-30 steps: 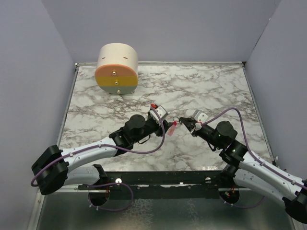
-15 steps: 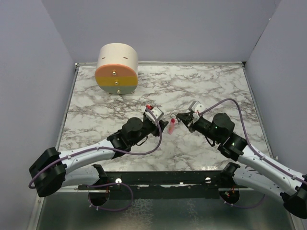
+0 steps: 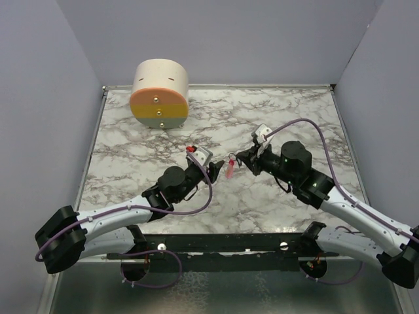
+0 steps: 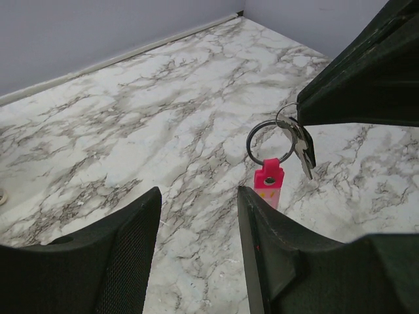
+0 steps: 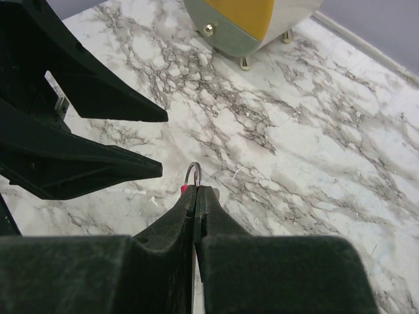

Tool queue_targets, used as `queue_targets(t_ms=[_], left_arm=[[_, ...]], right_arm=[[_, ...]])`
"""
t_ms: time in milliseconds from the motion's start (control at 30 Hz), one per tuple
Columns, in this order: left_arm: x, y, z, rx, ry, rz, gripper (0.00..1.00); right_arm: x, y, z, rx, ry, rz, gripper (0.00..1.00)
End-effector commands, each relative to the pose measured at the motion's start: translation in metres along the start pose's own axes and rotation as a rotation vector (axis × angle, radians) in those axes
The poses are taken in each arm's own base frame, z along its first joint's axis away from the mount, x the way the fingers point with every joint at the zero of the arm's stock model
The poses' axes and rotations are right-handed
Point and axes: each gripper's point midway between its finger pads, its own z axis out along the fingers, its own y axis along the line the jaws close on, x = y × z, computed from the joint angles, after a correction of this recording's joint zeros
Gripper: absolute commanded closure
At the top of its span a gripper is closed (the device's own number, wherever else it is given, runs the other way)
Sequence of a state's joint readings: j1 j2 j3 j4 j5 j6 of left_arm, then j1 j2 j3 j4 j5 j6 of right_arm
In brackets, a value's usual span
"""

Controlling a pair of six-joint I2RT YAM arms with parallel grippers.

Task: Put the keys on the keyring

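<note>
A thin metal keyring point(image 4: 268, 140) hangs in the air from my right gripper point(image 5: 196, 190), whose fingers are shut on its top edge. A bright pink tag point(image 4: 268, 185) and a small silver key point(image 4: 302, 145) dangle from the ring. In the top view the pink tag point(image 3: 231, 170) hangs between the two grippers, high above the marble. My left gripper point(image 4: 198, 196) is open and empty, a little to the left of the tag and apart from it. In the right wrist view only the ring's top point(image 5: 192, 173) and a sliver of pink show.
A round cream and orange container point(image 3: 160, 93) with small brass knobs stands at the back left of the marble table point(image 3: 288, 118). Grey walls close in the sides and back. The left gripper's black fingers point(image 5: 85, 131) fill the left of the right wrist view.
My left gripper has drawn back to the left, away from the pink tag. My right gripper has moved left and farther out, carrying the ring and tag with it.
</note>
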State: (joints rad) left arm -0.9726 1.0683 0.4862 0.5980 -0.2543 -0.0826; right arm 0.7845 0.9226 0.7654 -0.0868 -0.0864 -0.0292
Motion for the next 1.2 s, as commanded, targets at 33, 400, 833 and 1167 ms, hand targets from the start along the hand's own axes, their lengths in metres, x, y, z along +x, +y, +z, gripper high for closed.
queue_targets(t_ms=[33,400,833,1167], left_arm=[[-0.017,0.003,-0.002,-0.013,-0.093,-0.029,0.48],[-0.018,0.006,-0.003,-0.018,-0.147,0.012,0.48],[-0.013,0.011,0.014,-0.057,-0.177,0.131,0.47],[-0.02,0.018,0.016,-0.098,-0.299,0.209,0.43]], right_arm=[[-0.003,-0.006,0.002,0.052,0.042,0.092,0.99],[-0.016,-0.017,0.009,0.139,0.073,0.21,0.99],[-0.024,-0.026,0.029,0.206,0.118,0.288,0.99],[-0.034,-0.036,0.038,0.259,0.12,0.305,0.99]])
